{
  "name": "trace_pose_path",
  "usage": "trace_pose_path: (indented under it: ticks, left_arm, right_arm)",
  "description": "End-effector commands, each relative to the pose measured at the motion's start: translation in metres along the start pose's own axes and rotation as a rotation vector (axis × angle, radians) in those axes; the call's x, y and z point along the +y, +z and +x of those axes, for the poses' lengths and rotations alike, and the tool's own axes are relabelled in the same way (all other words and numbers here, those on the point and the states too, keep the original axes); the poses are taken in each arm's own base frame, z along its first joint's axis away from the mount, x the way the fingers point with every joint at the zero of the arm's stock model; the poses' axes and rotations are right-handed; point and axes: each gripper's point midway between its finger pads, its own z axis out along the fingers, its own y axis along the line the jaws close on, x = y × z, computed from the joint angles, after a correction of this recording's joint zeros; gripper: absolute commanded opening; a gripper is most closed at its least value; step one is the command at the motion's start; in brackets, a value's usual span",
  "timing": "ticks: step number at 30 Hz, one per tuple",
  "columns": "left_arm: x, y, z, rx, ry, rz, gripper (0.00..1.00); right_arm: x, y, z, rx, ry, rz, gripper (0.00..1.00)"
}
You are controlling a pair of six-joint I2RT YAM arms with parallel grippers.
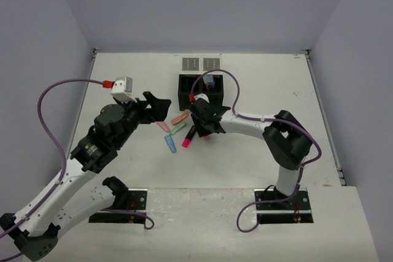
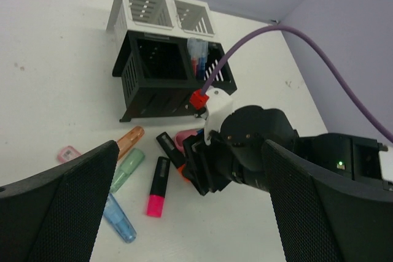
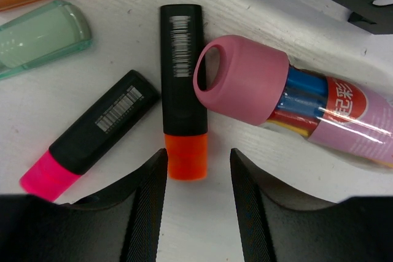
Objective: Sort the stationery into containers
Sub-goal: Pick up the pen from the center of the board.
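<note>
Worktop [image 1: 123, 72]: white and matte, enclosed by pale lavender walls [image 1: 184, 4] on three sides. The black box [image 1: 183, 97] stands toward the rear centre, with pens [image 2: 198, 53] in its right compartment. Two light-grey trays [image 1: 201, 64] sit just behind it. Loose stationery lies in front of the box, including a green highlighter [image 1: 178, 129] and a blue highlighter [image 1: 170, 144].

The right gripper [image 3: 196, 207] sits low over this cluster. Its jaws are part-closed astride the orange end of a black-bodied orange highlighter [image 3: 183, 78], and a gap shows on one side, so it is not clamped. A pink-capped pen tube [image 3: 295, 102] touches that highlighter.

The left gripper [image 1: 158, 105] hangs fully released and empty, near the cluster.

Light even and soft, from above; table [image 1: 258, 84] bright white w/ only faint, soft-edged shadows. Right wrist close-up sharp, barcode print clear; top view less detailed.
</note>
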Motion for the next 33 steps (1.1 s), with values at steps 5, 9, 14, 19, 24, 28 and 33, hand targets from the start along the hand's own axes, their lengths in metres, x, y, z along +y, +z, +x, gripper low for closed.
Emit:
trace_pose_path:
  ticks: [5,9,14,19,24,28,33]
  left_arm:
    - [0.009,-0.017,0.026,0.104,0.057,0.014,1.00]
    - [0.012,-0.019,0.028,0.106,0.063,0.010,1.00]
    - [0.015,-0.020,0.030,0.111,0.065,0.001,1.00]
    - [0.016,-0.015,0.041,0.140,0.047,-0.004,1.00]
    - [0.016,0.000,0.061,0.186,-0.028,-0.012,1.00]
    - [-0.003,0.009,0.065,0.167,-0.180,0.067,1.00]
    - [-0.031,0.019,0.062,0.109,-0.376,0.221,0.98]
  right_arm:
    - [0.007,0.013,-0.005,0.040,-0.027,-0.032,0.43]
    - [0.013,0.020,-0.003,0.061,-0.039,-0.054,0.43]
    - [0.010,0.022,0.008,0.098,-0.025,-0.036,0.25]
    - [0.005,-0.003,0.014,0.068,0.004,-0.017,0.13]
    - [0.012,-0.055,0.007,-0.036,-0.015,-0.031,0.08]
    - [0.031,-0.106,-0.007,-0.215,-0.054,-0.151,0.00]
    - [0.047,-0.143,-0.020,-0.433,-0.063,-0.283,0.00]
